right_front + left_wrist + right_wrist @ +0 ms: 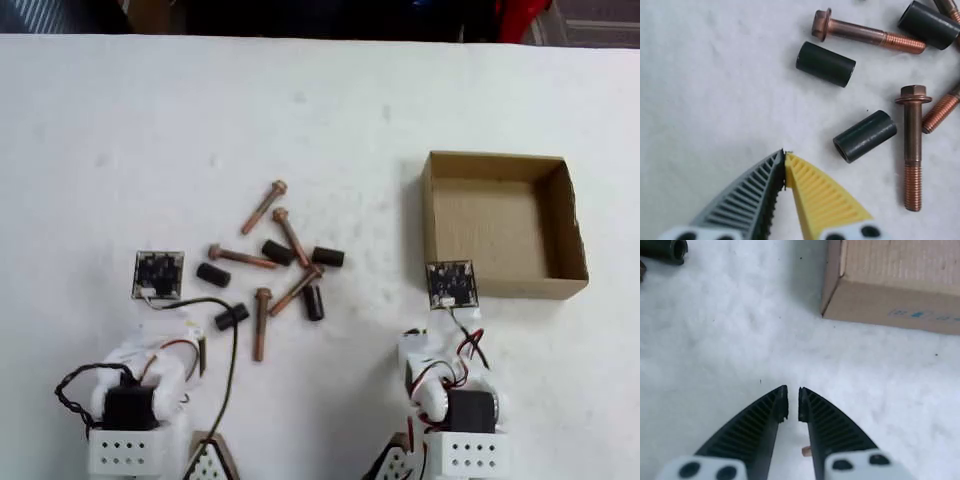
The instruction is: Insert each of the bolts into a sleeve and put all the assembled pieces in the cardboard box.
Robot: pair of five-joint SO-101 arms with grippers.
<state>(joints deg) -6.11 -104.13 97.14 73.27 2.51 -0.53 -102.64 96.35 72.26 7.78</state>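
The white counter [330, 110] fills my overhead feed, its surface faintly mottled. Past its far edge the room is a dark strip with something red [520, 15] at one corner.

The loose parts lie in a cluster between my two arms, ahead of them and nearer the left one. I count five copper-coloured bolts [261, 323] and five black sleeves [231, 317], scattered at mixed angles. Some touch or overlap near the middle of the pile. No bolt sits inside a sleeve. The cardboard box [505, 288] stands open-topped ahead of the right arm and slightly to its right, well apart from the pile.

Through the left wrist camera, the left hand [784, 152] hangs over bare counter. One sleeve [865, 136] lies on its side just beyond the tips and apart from them, with a bolt [913, 150] beside it. A second sleeve [826, 63] and another bolt [867, 36] lie farther out. The grey and yellow fingers meet at their tips and grip nothing.

Through the right wrist camera, the right hand [793, 402] is over bare counter, with a corner of the box [880, 302] ahead of it and not touching. Its black fingers are all but closed, with a thin slit between the tips, and hold nothing.
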